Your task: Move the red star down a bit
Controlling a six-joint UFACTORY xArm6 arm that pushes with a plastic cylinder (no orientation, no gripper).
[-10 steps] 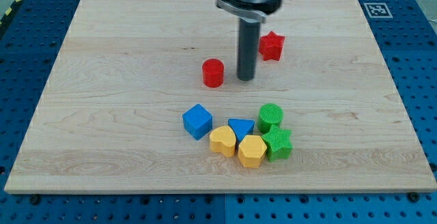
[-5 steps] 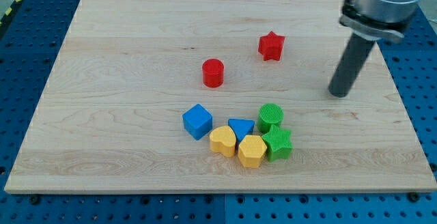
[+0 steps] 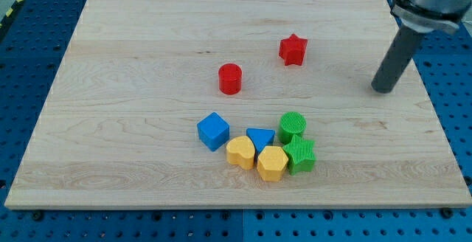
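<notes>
Small red star-shaped block (image 3: pixel 293 49) — upper-middle of wooden board (image 3: pixel 133 65), untouched | my tip (image 3: pixel 382 89) — bare rod, no jaws to open or close; drifted from beside red cylinder (image 3: pixel 230 78) to star's 4 o'clock, well apart | push not begun; must reach star's 12 o'clock.

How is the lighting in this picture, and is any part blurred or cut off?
In the camera view the light is even and soft: the red star and red cylinder are sharp, with only faint shadows, and the wooden board shows no strong glare. My tip is in focus, far to the view's right of the star; the arm above it is cut off by the frame's top right.
</notes>
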